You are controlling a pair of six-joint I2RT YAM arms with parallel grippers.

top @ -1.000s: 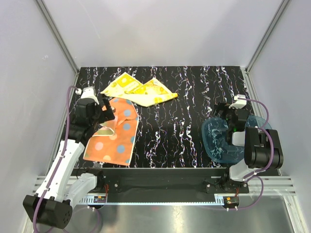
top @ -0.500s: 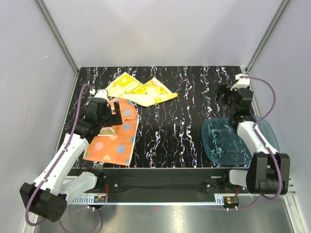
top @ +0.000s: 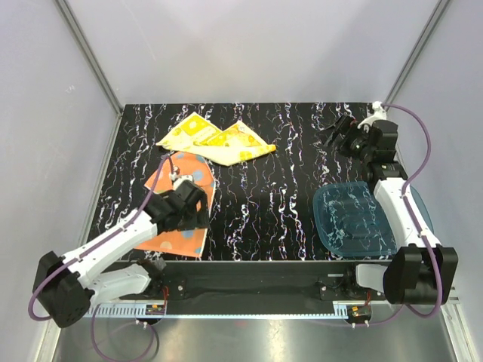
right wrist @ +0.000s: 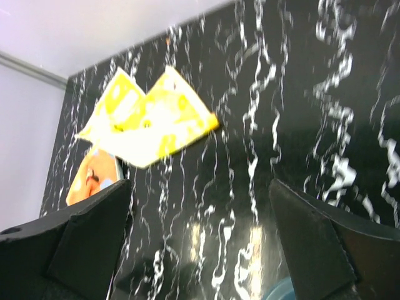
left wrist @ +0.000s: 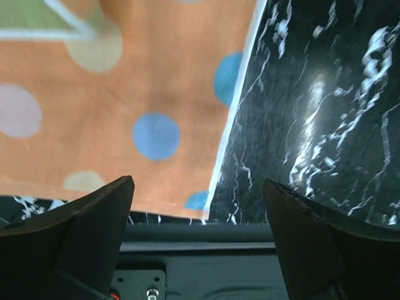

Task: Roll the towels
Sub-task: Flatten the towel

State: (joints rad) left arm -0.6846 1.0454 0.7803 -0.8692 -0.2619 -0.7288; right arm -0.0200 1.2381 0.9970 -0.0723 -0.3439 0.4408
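The orange polka-dot towel (top: 162,226) lies flat at the near left of the table, with a folded-over corner at its far end. In the left wrist view the orange towel (left wrist: 125,94) fills the upper left, its white-hemmed near right corner between my fingers. My left gripper (top: 192,215) hovers over that corner, open and empty, and shows in its wrist view (left wrist: 197,212). The yellow towel (top: 215,141) lies crumpled at the far middle-left and shows in the right wrist view (right wrist: 150,119). My right gripper (top: 329,134) is open and empty at the far right, pointing left toward the yellow towel, and shows in its wrist view (right wrist: 200,231).
A translucent blue tray (top: 355,222) sits at the near right under the right arm. The black marbled table (top: 279,181) is bounded by grey walls behind and at both sides. The black front rail (left wrist: 206,250) shows just past the orange towel's corner.
My left gripper has swung from the orange towel's far left side to over its near right corner. My right gripper has risen from the tray and reached to the far right of the table.
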